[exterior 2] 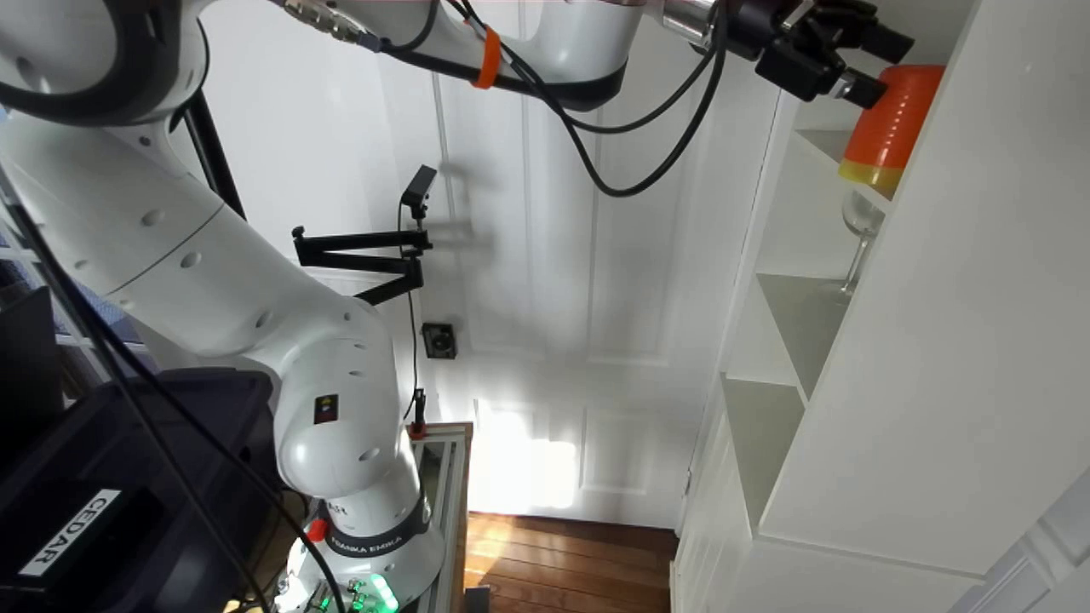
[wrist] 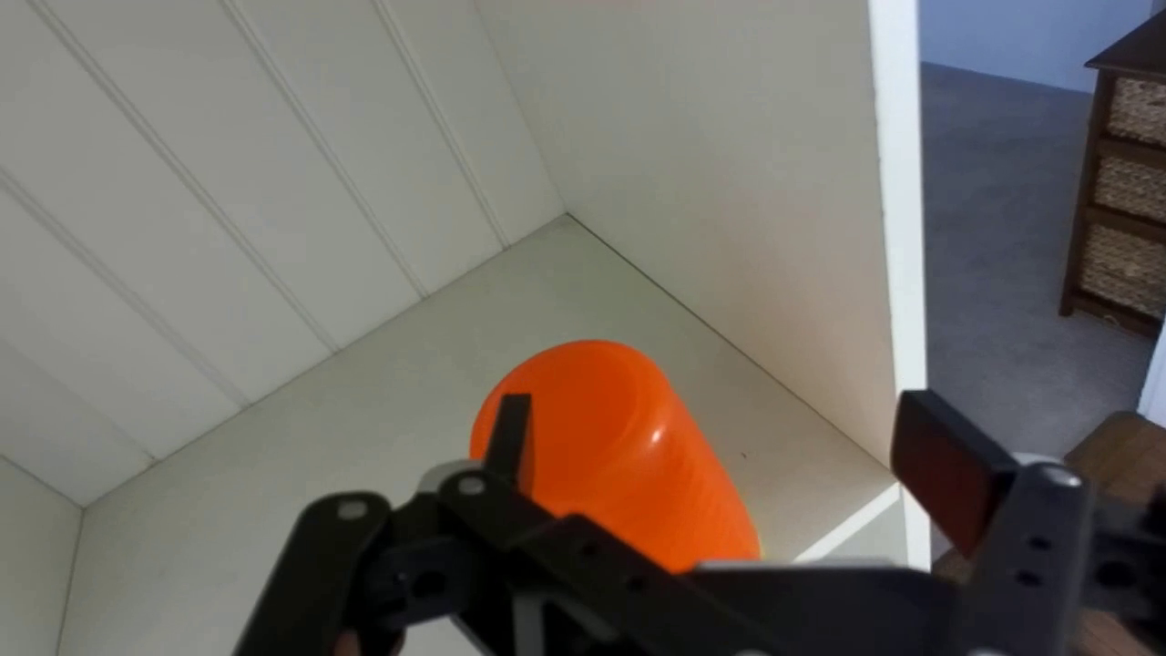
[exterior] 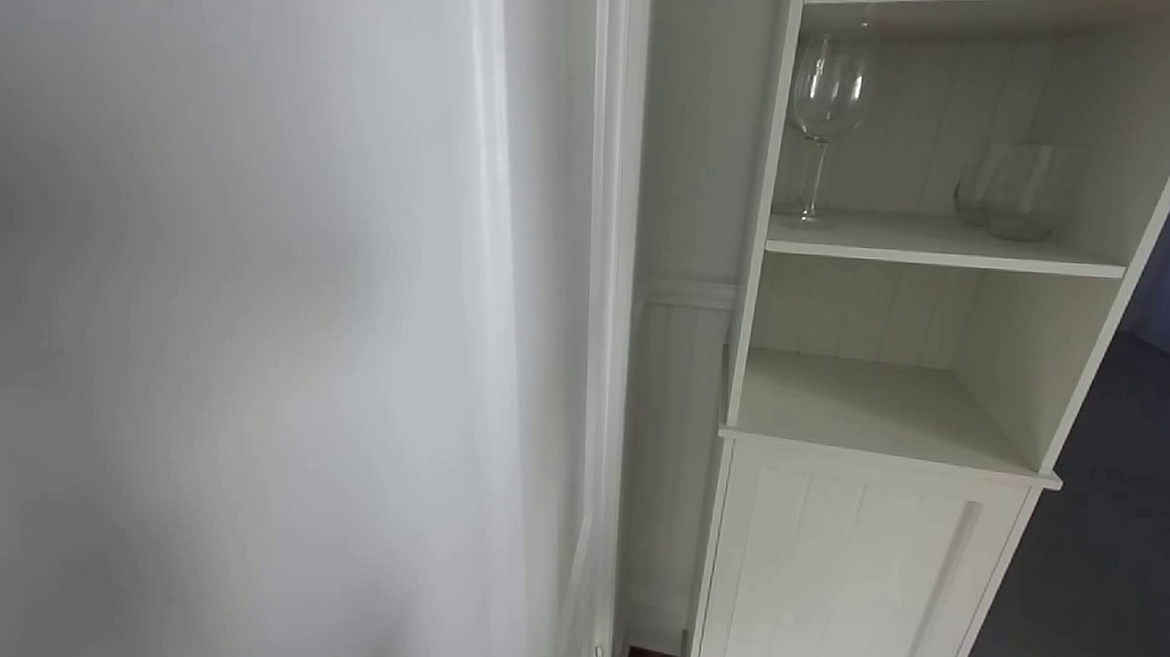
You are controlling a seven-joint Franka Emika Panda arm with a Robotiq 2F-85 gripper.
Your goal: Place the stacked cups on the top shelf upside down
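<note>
So the glossy orange, tapered stacked cups, yellow band at the bottom, are standing upside down on the smooth off-white top shelf, with a grooved white back panel behind. The chunky black gripper is spread wide, though I can't tell if it's touching them. There's a thin-stemmed clear wine glass one shelf down.

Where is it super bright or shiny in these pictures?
In an exterior view, strong light washes out a patch low on the white panelled door; in an exterior view, the clear stemmed wine glass catches pale glints; in the wrist view, the glossy orange cup has a tiny bright highlight.
</note>
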